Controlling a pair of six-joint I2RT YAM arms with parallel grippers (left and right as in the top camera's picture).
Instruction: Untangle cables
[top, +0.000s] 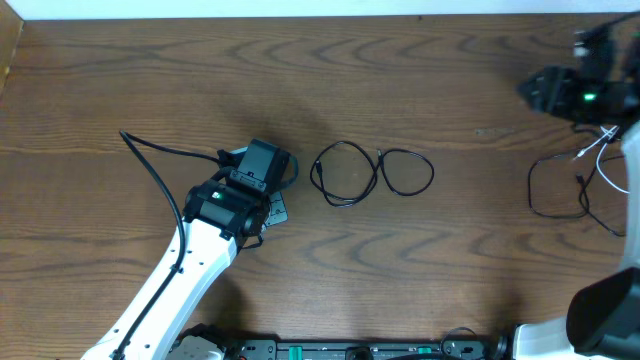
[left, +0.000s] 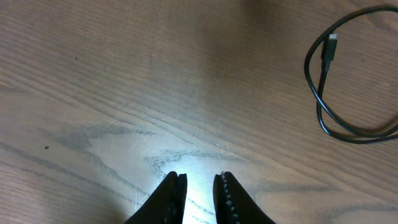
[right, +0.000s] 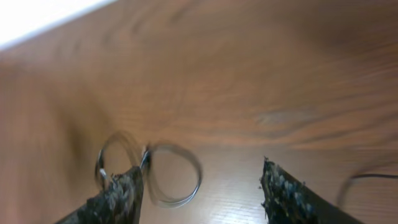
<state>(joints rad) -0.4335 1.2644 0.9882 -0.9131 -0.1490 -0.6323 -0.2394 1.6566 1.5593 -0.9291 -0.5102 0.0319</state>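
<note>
Black cables (top: 378, 172): two loops touching, mid-worktop (top: 150, 60), just right of left pincer (left: 200, 186), whose tips are slightly apart and empty. Right pincer (right: 202, 186) is wide apart and empty. Loose cords (top: 531, 185) lie at the right edge.

A thin black cord loop (top: 345, 202) and a smaller black cord loop (top: 405, 194) lie flat, side by side, seemingly touching, midway across the brown wooden surface (top: 300, 80). Near its right edge, a looser black cord (top: 531, 190) tangles with a thin white cord (top: 597, 145).

White left arm (top: 172, 280), black wrist (top: 235, 195), black pincer (left: 200, 178).
</note>
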